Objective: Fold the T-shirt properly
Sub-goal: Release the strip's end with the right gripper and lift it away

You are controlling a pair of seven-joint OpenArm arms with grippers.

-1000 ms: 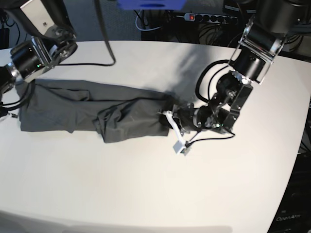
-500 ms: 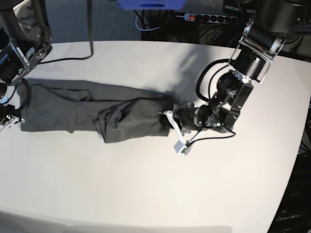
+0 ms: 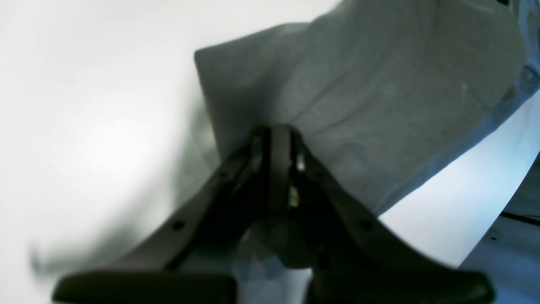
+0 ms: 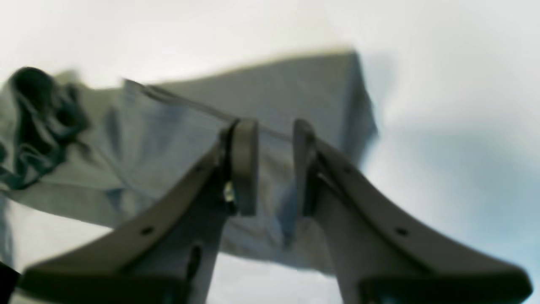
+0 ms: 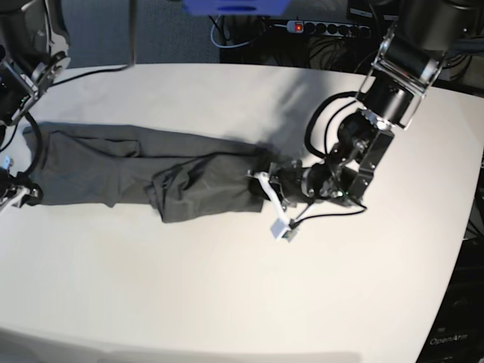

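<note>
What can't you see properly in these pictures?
- Right hand: in the base view it sits at the left edge, mostly cut off, so its grip can't be judged there.
- T-shirt: in the right wrist view it is blurred, so folds are unclear.
- Left hand: in the base view its fingertips are hidden among the arm's own dark parts.
- T-shirt's label mark: not made out in any view.
</note>
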